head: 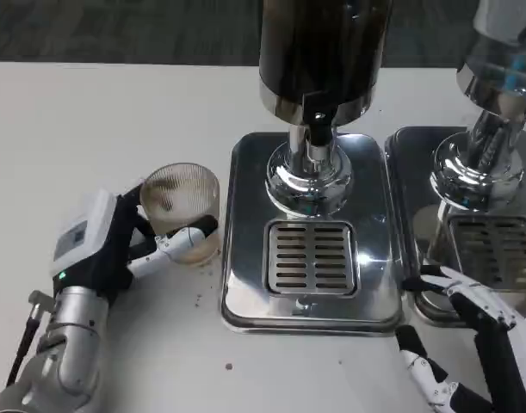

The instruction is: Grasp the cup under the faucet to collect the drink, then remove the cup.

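Left hand (116, 245) holds a ribbed glass cup (182, 206) just left of the dispenser tray (245, 284). Right hand (469, 344), fingers spread, holds nothing by the tray's right corner.

white table (90, 112), cup (183, 206), dispenser trays (245, 292)

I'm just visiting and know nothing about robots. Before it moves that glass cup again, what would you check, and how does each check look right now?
1. Left hand grips the cup: ok, fingers wrap around its lower part.
2. Cup upright: ok.
3. Cup sits under the faucet: not ok, it stands on the table left of the drip tray.
4. Grille free of things: ok.
5. Right hand out of the way: ok, it rests at the tray's right edge.
6. Drink in the cup: cannot tell.
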